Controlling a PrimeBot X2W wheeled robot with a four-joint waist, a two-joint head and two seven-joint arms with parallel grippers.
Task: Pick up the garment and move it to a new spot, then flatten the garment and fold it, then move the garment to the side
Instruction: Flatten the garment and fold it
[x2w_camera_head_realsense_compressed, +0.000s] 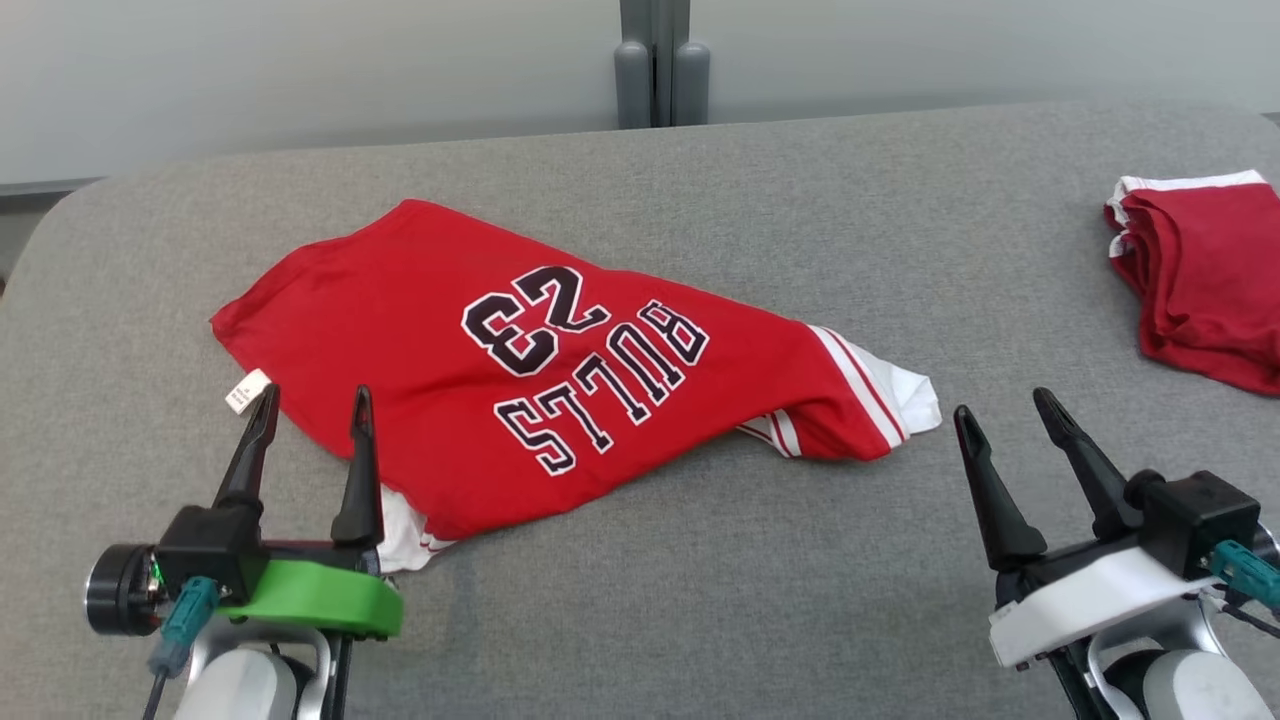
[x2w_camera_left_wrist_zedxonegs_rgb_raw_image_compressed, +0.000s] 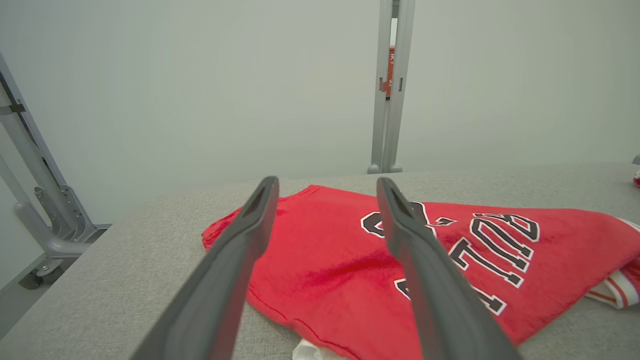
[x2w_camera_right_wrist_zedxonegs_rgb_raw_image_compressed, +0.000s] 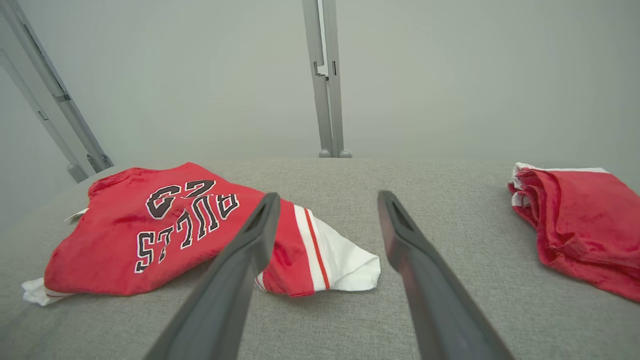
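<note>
Hovering spread and empty: left fingers (x2w_camera_head_realsense_compressed: 358, 470) over the jersey (x2w_camera_head_realsense_compressed: 480, 350) at its near-left hem, right fingers (x2w_camera_head_realsense_compressed: 985, 480) just beside its white-striped end, likely staged for a two-ended lift. The jersey lies rumpled mid-worktop (x2w_camera_head_realsense_compressed: 700, 560), toward the left edge; a folded red garment (x2w_camera_head_realsense_compressed: 1210, 280) is parked at the right edge.
</note>
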